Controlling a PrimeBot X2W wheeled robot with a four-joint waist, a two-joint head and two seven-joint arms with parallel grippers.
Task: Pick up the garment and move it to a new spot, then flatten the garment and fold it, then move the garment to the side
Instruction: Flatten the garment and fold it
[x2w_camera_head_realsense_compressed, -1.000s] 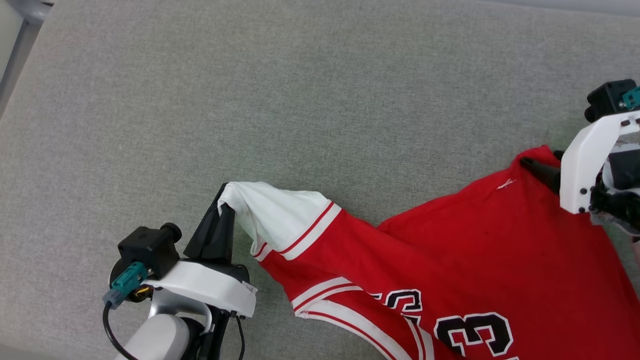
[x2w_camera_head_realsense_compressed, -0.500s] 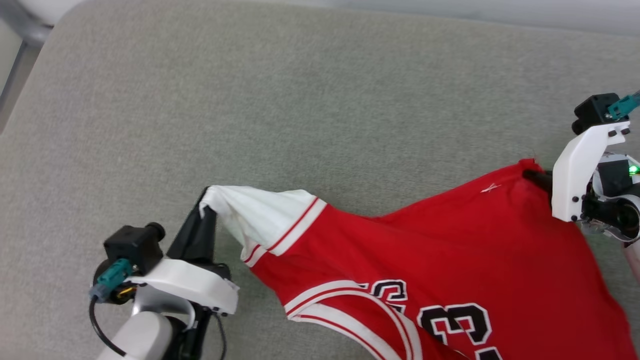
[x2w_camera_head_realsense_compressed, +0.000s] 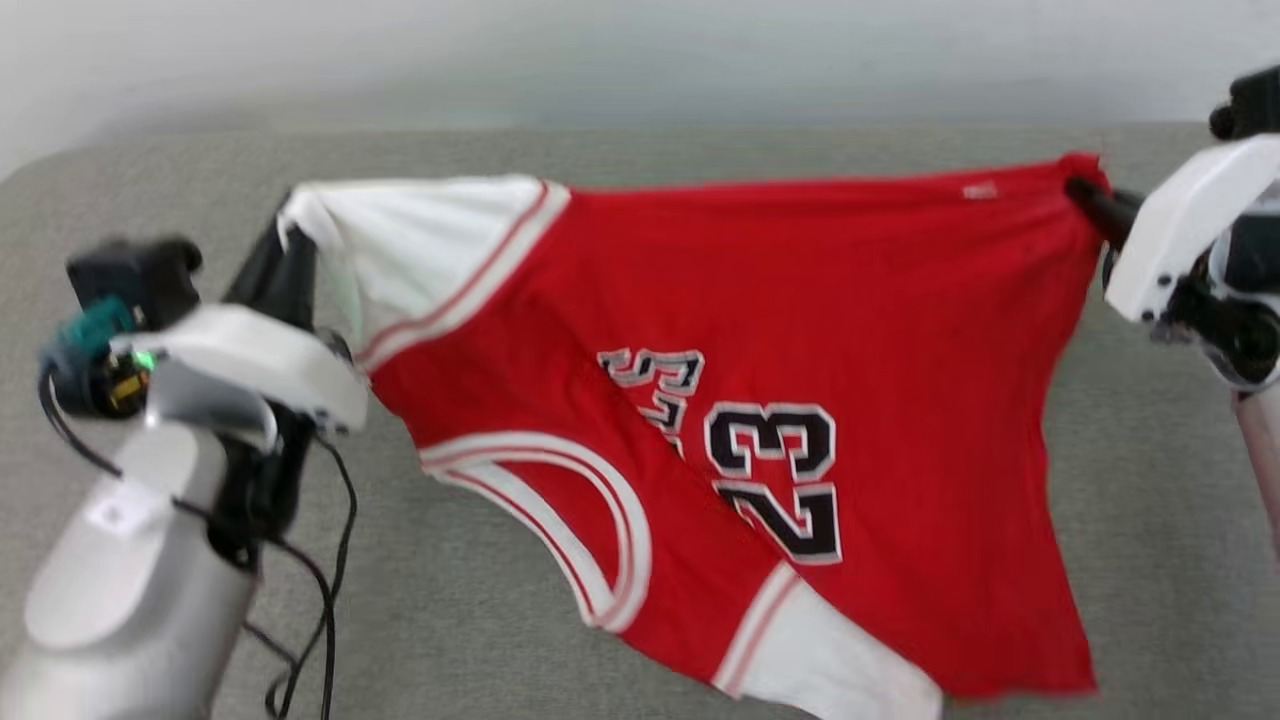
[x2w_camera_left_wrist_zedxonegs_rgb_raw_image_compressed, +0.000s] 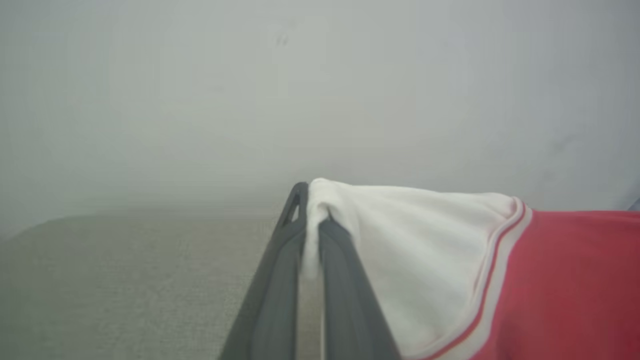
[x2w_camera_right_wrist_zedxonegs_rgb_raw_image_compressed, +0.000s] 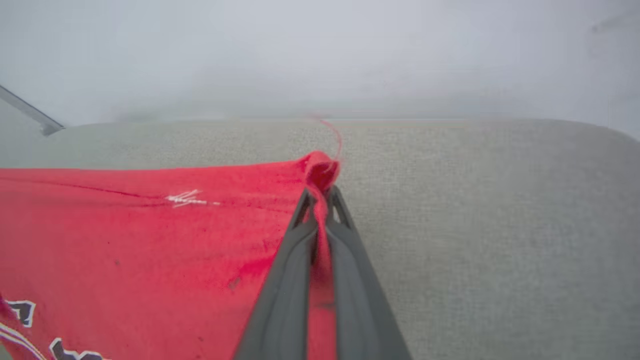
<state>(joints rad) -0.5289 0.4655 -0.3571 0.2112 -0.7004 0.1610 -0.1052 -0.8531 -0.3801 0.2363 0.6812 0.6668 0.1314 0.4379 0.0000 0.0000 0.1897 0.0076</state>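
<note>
1. The garment (x2w_camera_head_realsense_compressed: 900, 330) is held up off the grey fabric surface (x2w_camera_head_realsense_compressed: 470, 650) and spread between the two arms. Its black "23" print (x2w_camera_head_realsense_compressed: 775, 480) is turned towards the head camera.
2. The left pincer (x2w_camera_left_wrist_zedxonegs_rgb_raw_image_compressed: 310, 200) is closed on the end of a white sleeve (x2w_camera_left_wrist_zedxonegs_rgb_raw_image_compressed: 415, 250), with a thin fold of cloth nipped between the fingers.
3. The right pincer (x2w_camera_right_wrist_zedxonegs_rgb_raw_image_compressed: 320, 192) is clamped on a red corner of the cloth, which is bunched into a small knot just above the tips.
4. The top edge is drawn nearly straight between the two holds, and the rest hangs slack, with the second white sleeve (x2w_camera_head_realsense_compressed: 830, 670) lowest. The head view is blurred, so it cannot be told whether that sleeve touches the surface.
5. The cloth is judged to be light, soft and limp. No shape will be kept by it, sagging and swinging are to be expected wherever it is unsupported, and a thin fold could be pulled out of a narrow grip.
6. Hold is best taken at seamed edges such as sleeve ends, shoulders and hem corners, where the thicker trim offers more purchase. For flattening, a matched pair of points would probably serve better than one sleeve and one corner.
</note>
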